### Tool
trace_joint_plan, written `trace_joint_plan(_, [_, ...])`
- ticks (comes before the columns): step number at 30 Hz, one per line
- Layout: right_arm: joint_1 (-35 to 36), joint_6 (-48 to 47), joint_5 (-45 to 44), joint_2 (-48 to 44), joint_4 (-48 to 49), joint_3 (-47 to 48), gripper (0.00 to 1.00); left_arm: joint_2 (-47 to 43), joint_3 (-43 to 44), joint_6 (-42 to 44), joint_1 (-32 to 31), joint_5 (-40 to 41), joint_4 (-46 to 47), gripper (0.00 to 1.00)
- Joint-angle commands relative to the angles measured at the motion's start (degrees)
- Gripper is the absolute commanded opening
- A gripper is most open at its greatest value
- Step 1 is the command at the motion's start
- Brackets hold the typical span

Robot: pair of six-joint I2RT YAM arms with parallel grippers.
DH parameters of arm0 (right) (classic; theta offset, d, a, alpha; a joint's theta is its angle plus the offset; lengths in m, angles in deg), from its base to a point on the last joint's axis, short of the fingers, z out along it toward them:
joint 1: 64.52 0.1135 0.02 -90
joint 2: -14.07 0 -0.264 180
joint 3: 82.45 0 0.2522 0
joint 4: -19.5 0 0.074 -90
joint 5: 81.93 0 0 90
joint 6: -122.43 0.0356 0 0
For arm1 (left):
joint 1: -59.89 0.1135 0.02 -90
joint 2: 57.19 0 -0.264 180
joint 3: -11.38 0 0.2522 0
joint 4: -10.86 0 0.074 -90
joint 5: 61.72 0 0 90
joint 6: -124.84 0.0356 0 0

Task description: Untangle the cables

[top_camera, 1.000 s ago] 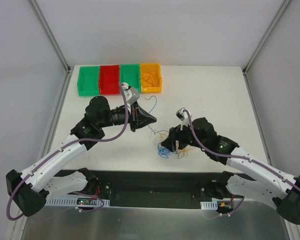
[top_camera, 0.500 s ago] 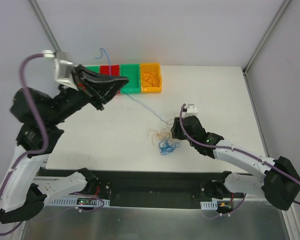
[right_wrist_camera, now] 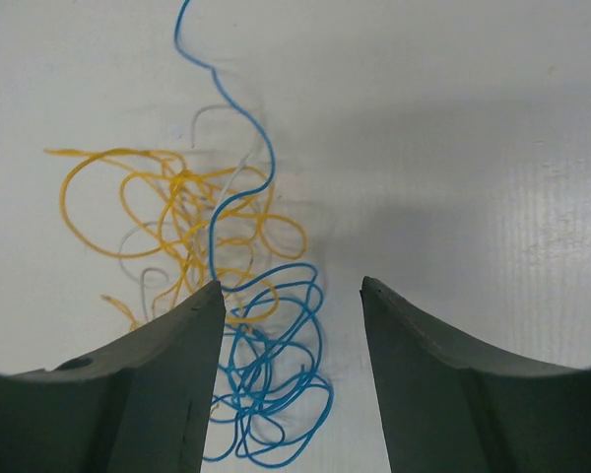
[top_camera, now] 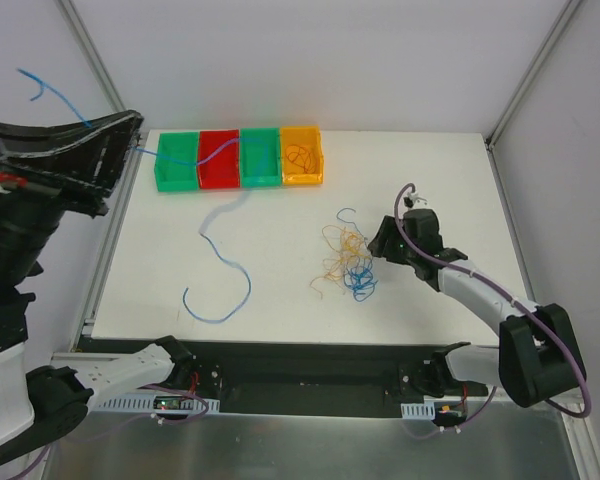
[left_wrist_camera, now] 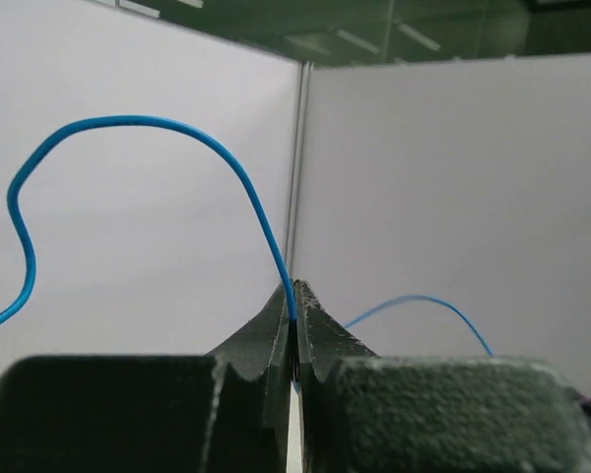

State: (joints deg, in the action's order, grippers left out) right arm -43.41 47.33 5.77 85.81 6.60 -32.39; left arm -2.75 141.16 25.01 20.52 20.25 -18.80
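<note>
A tangle of cables (top_camera: pixel 346 262) in yellow-orange, blue and white lies on the white table right of centre. My left gripper (top_camera: pixel 132 135) is raised high at the far left and shut on one long blue cable (top_camera: pixel 220 258). That cable hangs from the gripper across the bins, and its tail lies on the table. In the left wrist view the jaws (left_wrist_camera: pixel 295 301) pinch this blue cable (left_wrist_camera: pixel 177 124). My right gripper (top_camera: pixel 382 243) is open and empty just right of the tangle. In the right wrist view it (right_wrist_camera: pixel 291 288) sits over the blue loops (right_wrist_camera: pixel 271 384), with yellow loops (right_wrist_camera: pixel 167 212) to their left.
Four bins stand in a row at the back: green (top_camera: pixel 177 175), red (top_camera: pixel 218 172), green (top_camera: pixel 260 170) and orange (top_camera: pixel 302 172). The orange one holds orange wires. Enclosure walls and posts stand on the left, right and back.
My left arm rose up and to the left, drawing the long blue cable free of the tangle. My right gripper shifted from on the tangle to its right side.
</note>
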Motion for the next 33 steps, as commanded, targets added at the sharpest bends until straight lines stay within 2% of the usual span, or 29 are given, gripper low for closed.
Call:
trace_joint_plan(1, [0.5, -4.1, 11.7, -2.7, -0.6, 1.8, 0.61, 1.3, -7.3, 2.6, -0.2, 5.8, -3.5, 0.0])
trace_joint_plan(4, [3.0, -4.7, 12.9, -8.8, -2.4, 0.5, 0.63, -0.5, -15.1, 4.1, -0.2, 10.4, -3.5, 0.0])
trace_joint_plan(11, [5.8, -0.6, 9.4, -19.6, -3.2, -2.5, 0.66, -4.2, -37.6, 6.6, -0.1, 20.8, -3.1, 0.0])
trace_joint_plan(15, [7.1, 2.2, 8.8, -20.3, 1.3, -2.8, 0.66, -3.8, -48.7, 2.0, 1.1, 17.9, -1.9, 0.0])
trace_joint_plan(18, [8.0, 3.9, 8.1, -16.0, 5.2, 0.6, 0.66, -2.6, -56.8, -2.9, 1.6, 15.3, -0.7, 0.0])
trace_joint_plan(21, [8.0, 6.6, 8.2, -7.4, 9.0, 8.2, 0.66, -1.0, -62.1, -6.9, 2.1, 15.5, 1.5, 0.0])
trace_joint_plan(26, [7.6, 6.7, 7.4, 6.5, 15.7, 20.3, 0.66, 2.7, -64.3, -9.9, 5.2, 10.2, 2.3, 0.0])
trace_joint_plan(30, [7.7, 0.4, 9.5, 11.4, 23.2, 18.9, 0.66, 5.3, -63.9, -8.9, 7.3, 8.1, 1.4, 0.0])
trace_joint_plan(33, [7.7, -3.9, 8.6, 13.4, 25.7, 15.1, 0.66, 9.5, -61.9, -7.5, 10.1, 2.7, 0.8, 0.0])
